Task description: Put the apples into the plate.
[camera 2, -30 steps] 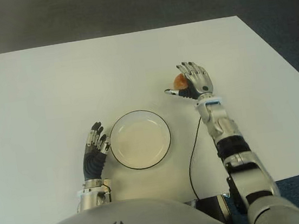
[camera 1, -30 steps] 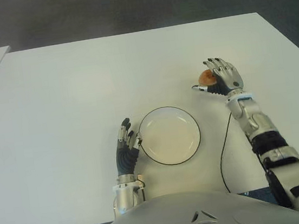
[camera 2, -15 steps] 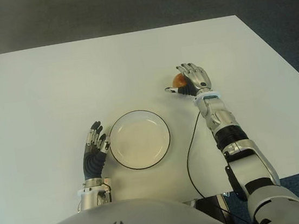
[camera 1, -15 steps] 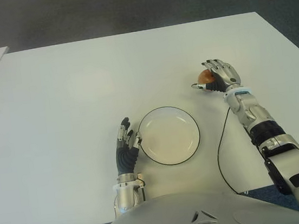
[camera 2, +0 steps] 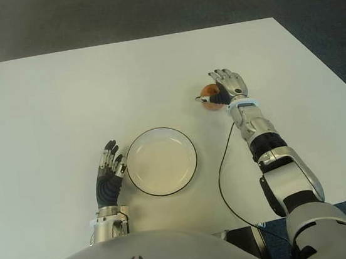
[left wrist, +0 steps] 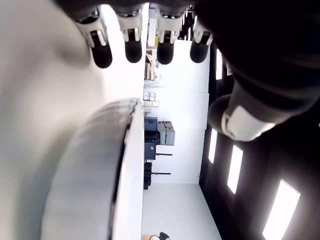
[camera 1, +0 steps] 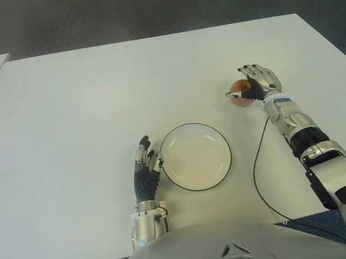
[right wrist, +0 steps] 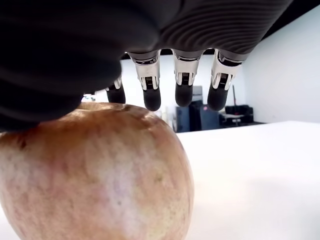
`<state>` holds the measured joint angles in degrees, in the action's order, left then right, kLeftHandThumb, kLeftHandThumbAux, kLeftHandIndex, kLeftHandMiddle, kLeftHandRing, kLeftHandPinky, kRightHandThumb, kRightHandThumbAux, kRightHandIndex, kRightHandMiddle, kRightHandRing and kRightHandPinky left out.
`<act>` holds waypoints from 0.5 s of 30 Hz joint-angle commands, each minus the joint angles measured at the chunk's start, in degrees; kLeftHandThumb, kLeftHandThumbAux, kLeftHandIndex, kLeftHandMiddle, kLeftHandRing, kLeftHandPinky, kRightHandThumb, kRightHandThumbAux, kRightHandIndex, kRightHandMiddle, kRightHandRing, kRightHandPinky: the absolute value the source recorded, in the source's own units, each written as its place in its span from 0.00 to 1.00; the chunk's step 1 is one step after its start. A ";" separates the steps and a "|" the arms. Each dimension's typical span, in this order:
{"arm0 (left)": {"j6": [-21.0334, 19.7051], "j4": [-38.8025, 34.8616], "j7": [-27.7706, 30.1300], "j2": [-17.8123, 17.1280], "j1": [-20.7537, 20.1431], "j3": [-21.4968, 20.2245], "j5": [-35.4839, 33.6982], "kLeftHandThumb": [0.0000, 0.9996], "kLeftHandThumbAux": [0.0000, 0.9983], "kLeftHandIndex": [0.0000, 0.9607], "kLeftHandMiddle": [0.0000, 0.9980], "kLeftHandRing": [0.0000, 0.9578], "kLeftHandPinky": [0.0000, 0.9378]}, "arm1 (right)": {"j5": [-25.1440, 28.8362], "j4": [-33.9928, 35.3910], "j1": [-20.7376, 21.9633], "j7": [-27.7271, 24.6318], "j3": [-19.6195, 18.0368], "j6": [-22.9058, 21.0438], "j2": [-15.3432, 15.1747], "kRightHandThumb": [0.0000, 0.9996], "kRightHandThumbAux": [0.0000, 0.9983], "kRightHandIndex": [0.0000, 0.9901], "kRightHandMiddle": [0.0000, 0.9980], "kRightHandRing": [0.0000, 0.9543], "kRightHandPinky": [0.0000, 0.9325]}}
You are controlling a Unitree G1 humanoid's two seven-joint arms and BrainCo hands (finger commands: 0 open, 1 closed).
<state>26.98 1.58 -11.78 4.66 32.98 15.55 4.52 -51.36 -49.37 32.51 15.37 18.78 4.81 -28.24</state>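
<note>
- I've got the right hand (camera 1: 260, 82) out on the far right side of the white counter (camera 1: 83, 115), sitting right against the apple (camera 1: 240, 92).
- The apple lies on the counter just on the inner side of that hand, between the palm and the thumb, well apart from the plate (camera 1: 196, 157) and further from the robot than it.
- In the right wrist view the apple (right wrist: 95, 172) fills the space under the palm, and the fingers (right wrist: 183, 85) stick out past its top, stretched rather than wrapped down. So they're over it, not curled round it. From the head camera the thumb seems to touch the apple's near side, but I honestly can't say there's a firm hold yet.
- The plate is white with a dark rim, nothing in it, in front of the robot's torso.
- The left hand (camera 1: 146, 169) shows just beside the plate's left edge, fingers straight and relaxed, holding nothing. Its wrist view shows the plate rim (left wrist: 107, 150) close to the fingertips (left wrist: 133, 47).
- A thin black cable (camera 1: 258, 179) trails across the counter from the right forearm toward the near edge.
</note>
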 commanded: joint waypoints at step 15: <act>-1.15 1.16 -0.33 1.93 0.06 0.01 0.00 0.13 0.57 0.00 0.03 0.00 0.00 | 3.87 -11.57 3.83 3.28 4.05 1.52 1.66 0.21 0.30 0.00 0.00 0.00 0.00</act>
<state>26.82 1.44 -11.78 4.70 32.97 15.39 4.22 -48.61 -57.12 35.91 18.13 21.76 5.71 -27.69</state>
